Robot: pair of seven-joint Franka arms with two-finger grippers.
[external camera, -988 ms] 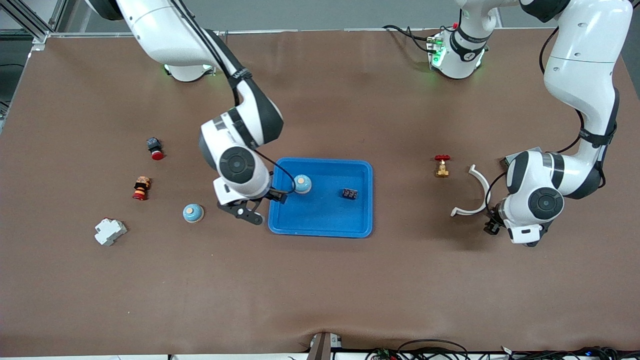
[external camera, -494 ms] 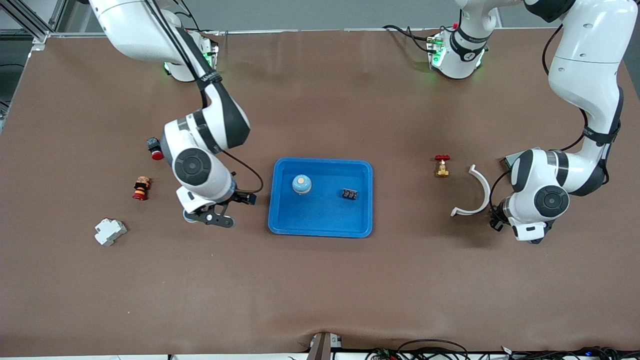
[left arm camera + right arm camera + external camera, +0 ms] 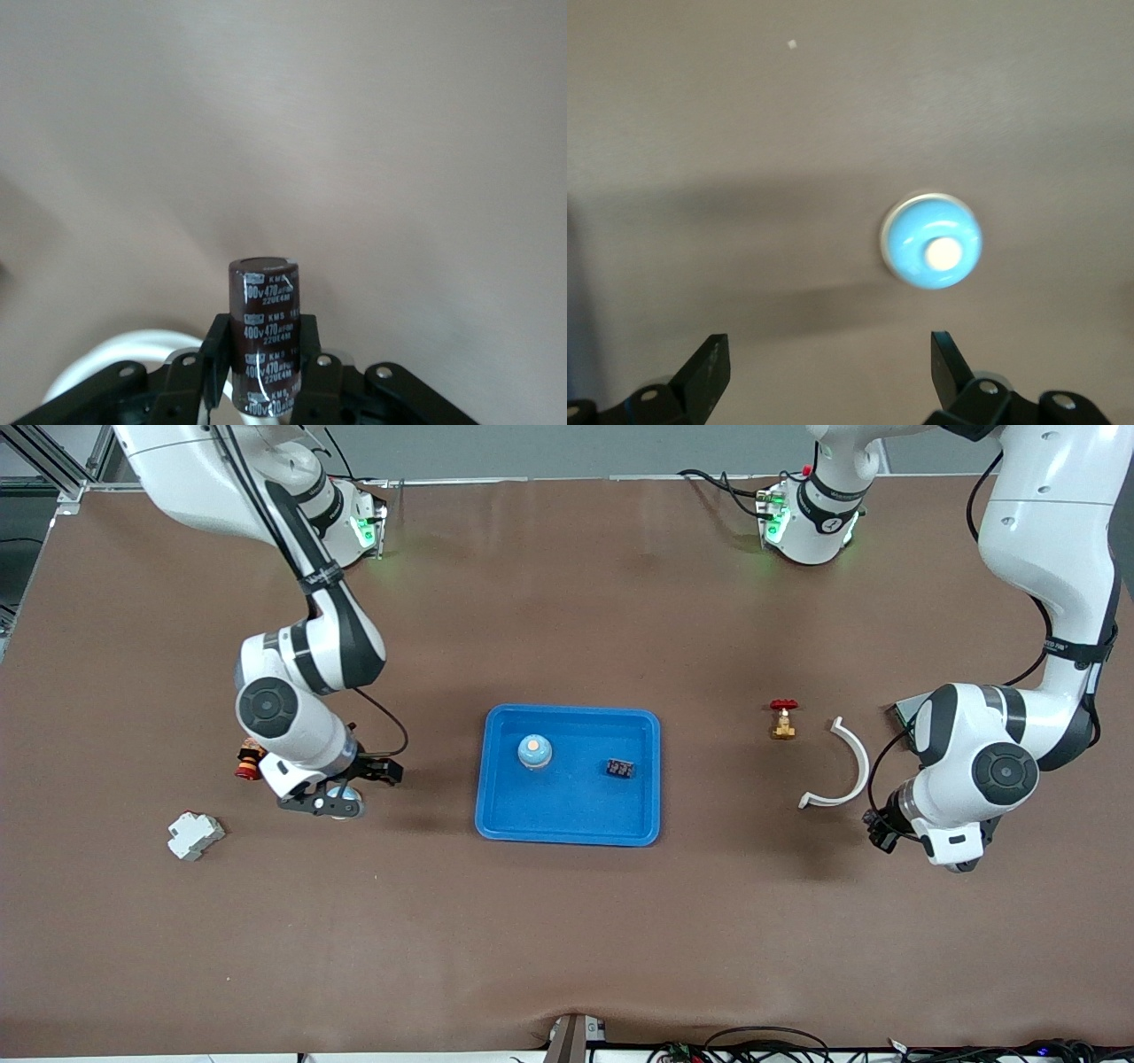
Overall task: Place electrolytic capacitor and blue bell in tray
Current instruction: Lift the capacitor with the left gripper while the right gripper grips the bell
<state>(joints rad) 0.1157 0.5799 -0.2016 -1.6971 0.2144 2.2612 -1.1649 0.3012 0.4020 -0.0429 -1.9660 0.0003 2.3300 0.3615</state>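
Note:
The bright-blue tray (image 3: pixel 567 828) lies mid-table. In it stand one blue bell (image 3: pixel 534 751) and a small black part (image 3: pixel 620 768). A second blue bell (image 3: pixel 344 794) (image 3: pixel 932 241) sits on the table toward the right arm's end. My right gripper (image 3: pixel 356 790) (image 3: pixel 827 363) hovers over it, open, with the bell off to one side of the fingers. My left gripper (image 3: pixel 881 831) (image 3: pixel 262 354) is shut on the dark-brown electrolytic capacitor (image 3: pixel 264 305), which is gripped by its sides near the white arc.
A red-handled brass valve (image 3: pixel 783 719) and a white curved arc (image 3: pixel 842 766) lie toward the left arm's end. A grey box (image 3: pixel 904 708) peeks from under the left arm. A white breaker (image 3: pixel 195 835) and a red-black stacked part (image 3: pixel 248 762) lie near the right arm.
My right arm has swung away from the tray to above the second bell, its gripper still open. The left gripper has shut on the capacitor and shifted slightly.

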